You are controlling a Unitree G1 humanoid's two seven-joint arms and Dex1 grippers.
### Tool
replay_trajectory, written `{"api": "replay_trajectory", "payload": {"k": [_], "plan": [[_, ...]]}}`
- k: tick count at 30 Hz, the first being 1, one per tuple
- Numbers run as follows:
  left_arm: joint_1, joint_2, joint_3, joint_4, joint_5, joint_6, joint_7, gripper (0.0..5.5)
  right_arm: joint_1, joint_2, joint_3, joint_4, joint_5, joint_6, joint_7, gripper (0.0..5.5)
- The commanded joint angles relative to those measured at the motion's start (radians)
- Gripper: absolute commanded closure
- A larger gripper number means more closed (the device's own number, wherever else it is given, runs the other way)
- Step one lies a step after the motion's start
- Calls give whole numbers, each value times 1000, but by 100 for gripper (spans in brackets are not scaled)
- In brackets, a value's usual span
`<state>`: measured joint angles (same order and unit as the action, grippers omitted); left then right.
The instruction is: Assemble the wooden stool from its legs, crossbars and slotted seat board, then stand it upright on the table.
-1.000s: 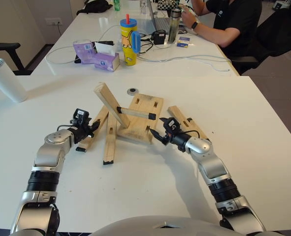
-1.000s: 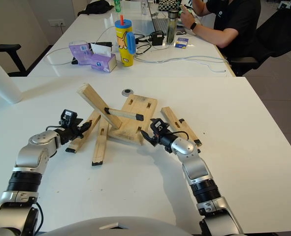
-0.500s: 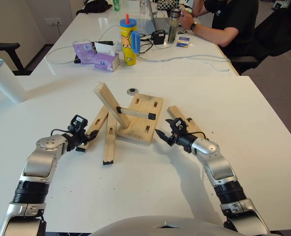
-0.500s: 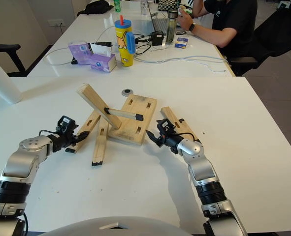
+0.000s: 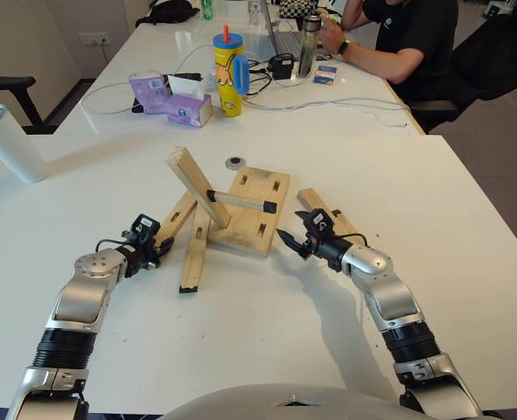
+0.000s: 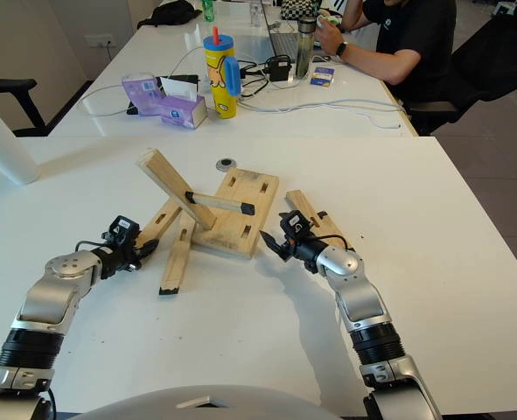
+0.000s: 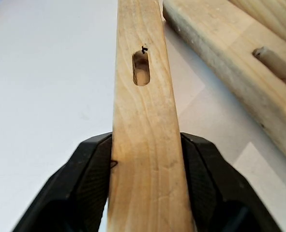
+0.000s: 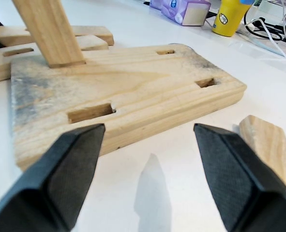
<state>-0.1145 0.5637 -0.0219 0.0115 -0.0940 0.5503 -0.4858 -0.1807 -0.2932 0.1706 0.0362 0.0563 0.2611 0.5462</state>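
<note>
Your left pincer (image 5: 157, 248) is clenched on a loose leg (image 5: 178, 217) at its end, left of the seat board (image 5: 256, 210) at the bench's (image 5: 415, 175) middle. Your right pincer (image 5: 289, 229) gapes beside the board. The wood looks stiff and light, so grip flat faces.

white table (image 5: 241, 341) | on it: slotted seat board (image 5: 245, 229), stool legs (image 5: 193, 261), white tumbler (image 5: 9, 140), round grommet (image 5: 235, 163)

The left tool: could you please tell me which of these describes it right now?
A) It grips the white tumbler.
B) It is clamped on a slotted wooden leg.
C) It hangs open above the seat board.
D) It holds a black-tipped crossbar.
B: the left wrist view shows the left tool closed against both sides of the slotted wooden leg.
</note>
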Motion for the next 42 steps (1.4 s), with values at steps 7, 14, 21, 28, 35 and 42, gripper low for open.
{"api": "replay_trajectory", "payload": {"k": [7,14,21,28,35,42], "plan": [[-107,-83,125,-33,-1,-290,139,342,-217,48,-234,-7,183,170,-111,210],[-224,-131,191,-189,-74,-481,155,342,-480,173,-456,-196,643,542,-271,210],[-288,-92,167,-305,-158,-425,64,342,-719,241,-576,-172,1103,750,-510,210],[-299,-71,113,-410,-194,-317,7,342,-781,260,-537,-130,1228,747,-606,210],[-294,-56,68,-444,-190,-286,-38,342,-801,260,-527,-97,1314,713,-657,210],[-283,-41,40,-445,-160,-294,-69,342,-784,248,-503,-83,1307,678,-669,324]]}}
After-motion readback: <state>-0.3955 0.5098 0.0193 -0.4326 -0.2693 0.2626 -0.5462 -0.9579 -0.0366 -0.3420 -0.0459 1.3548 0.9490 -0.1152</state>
